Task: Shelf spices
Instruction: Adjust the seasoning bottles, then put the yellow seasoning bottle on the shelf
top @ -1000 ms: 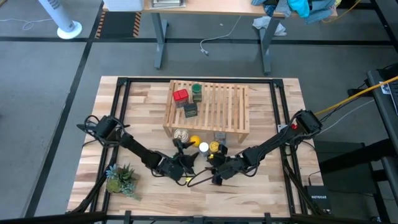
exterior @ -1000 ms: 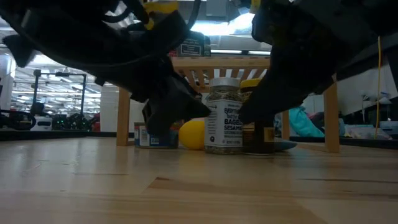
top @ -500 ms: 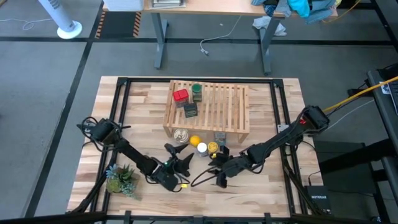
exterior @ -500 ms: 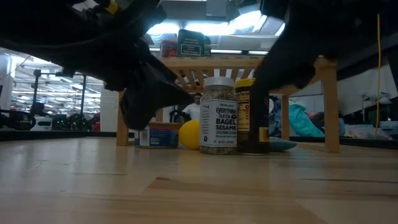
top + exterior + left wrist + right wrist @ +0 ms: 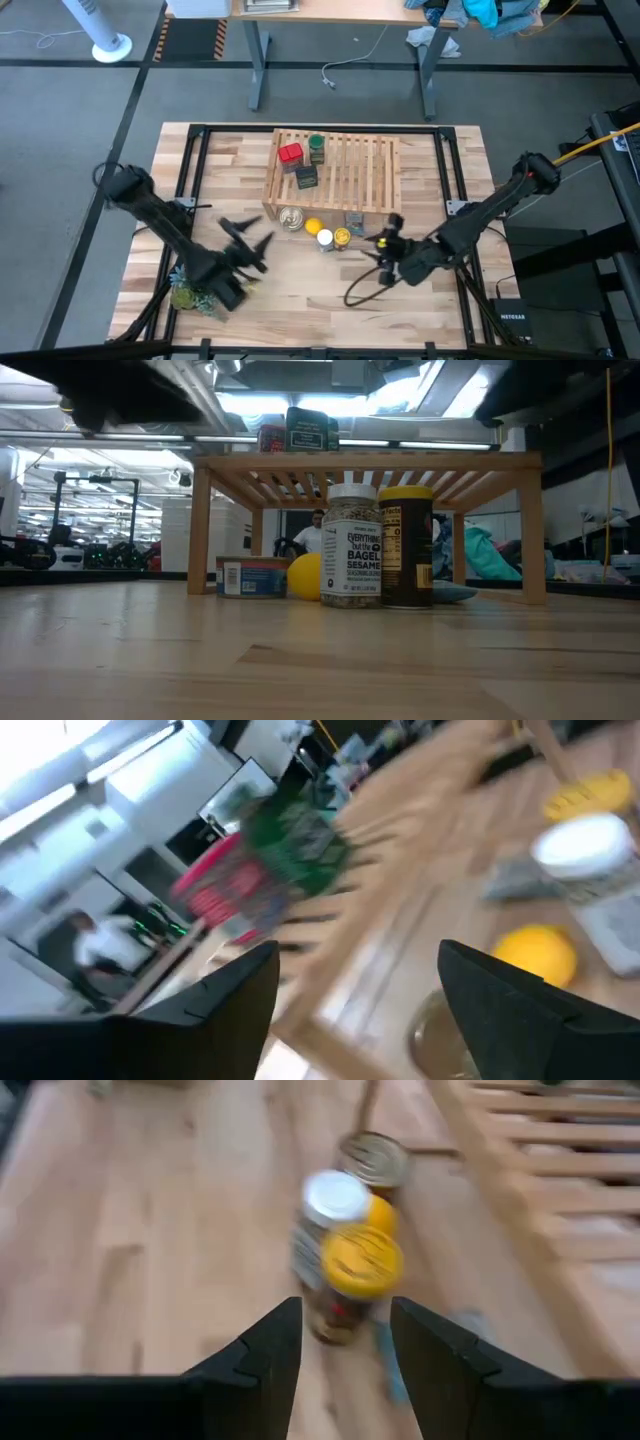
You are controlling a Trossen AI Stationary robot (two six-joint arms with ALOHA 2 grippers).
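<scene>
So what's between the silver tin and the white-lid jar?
A yellow ball sits between the silver tin and the white-lidded jar, seen from above.

A: How many spice containers on the shelf (image 5: 352, 170)?
B: Three at its ten o'clock corner: one red tin (image 5: 290, 153), one green-lidded jar (image 5: 316, 145), one dark tin (image 5: 306, 177).
A: And on the worktop (image 5: 300, 290)?
B: Two jars, one white-lidded (image 5: 325, 238), one yellow-lidded (image 5: 343, 236). Also one silver tin (image 5: 291, 217), one yellow ball (image 5: 312, 226), one plant (image 5: 191, 292).

Left hand (image 5: 243, 243) — fingers spread, empty. Right hand (image 5: 386, 240) likewise parted (both arms low, outstretched).
</scene>
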